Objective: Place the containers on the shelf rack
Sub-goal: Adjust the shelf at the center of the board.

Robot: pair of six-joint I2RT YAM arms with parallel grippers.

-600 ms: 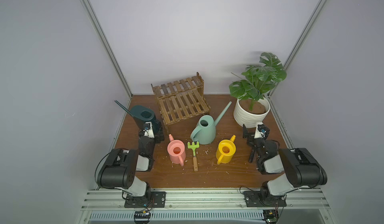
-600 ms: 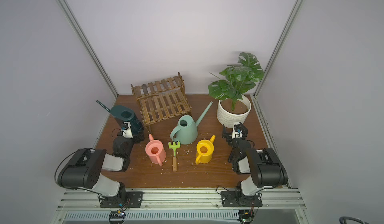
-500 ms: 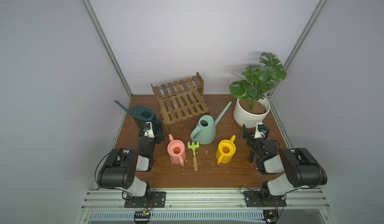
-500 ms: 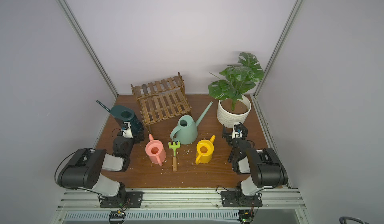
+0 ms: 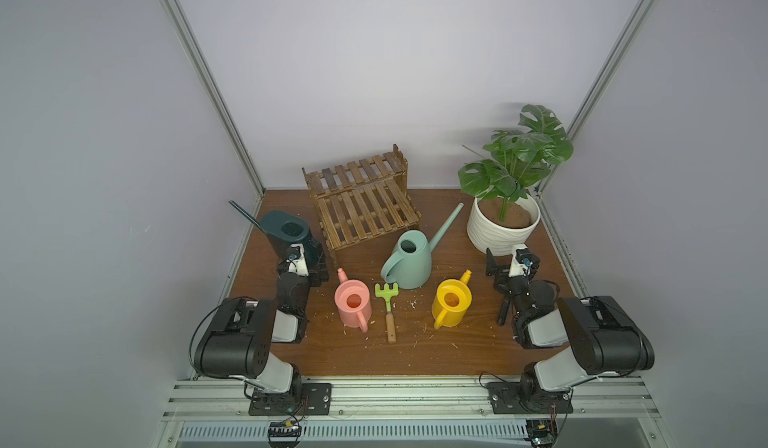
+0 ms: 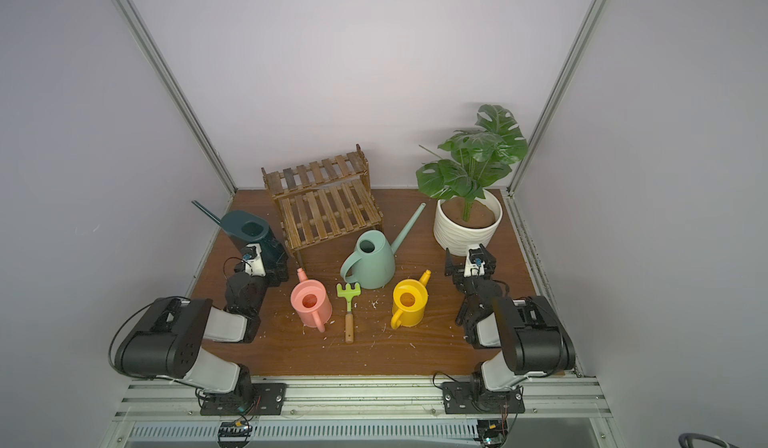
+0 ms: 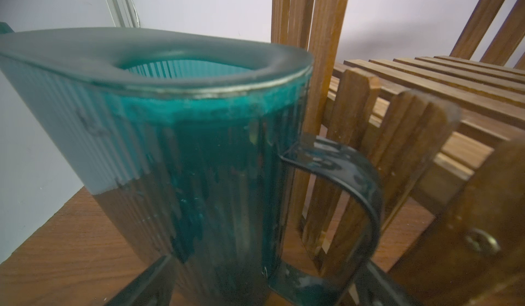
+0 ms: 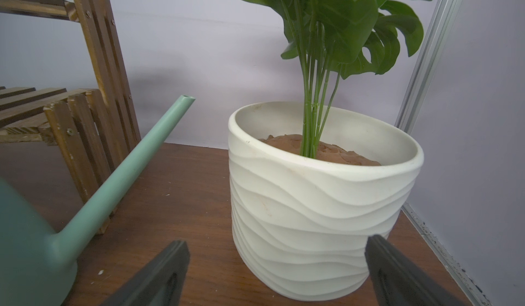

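Note:
The dark teal can (image 5: 286,232) (image 7: 199,148) stands at the left, beside the brown slatted shelf rack (image 5: 361,205) (image 7: 426,106). My left gripper (image 5: 302,259) (image 7: 264,290) is open, with the can's lower body and handle between its fingers. The mint green can (image 5: 409,261) (image 8: 28,247) stands mid-table, spout pointing back right. The pink can (image 5: 353,304) and yellow can (image 5: 452,302) stand in front of it. My right gripper (image 5: 510,259) (image 8: 275,276) is open and holds nothing, just in front of the plant pot. The rack's shelves are bare.
A white ribbed pot (image 5: 503,234) (image 8: 312,205) with a leafy plant stands at the back right. A green hand rake (image 5: 388,304) with a wooden handle lies between the pink and yellow cans. White crumbs dot the brown table (image 5: 374,354). Walls close in on three sides.

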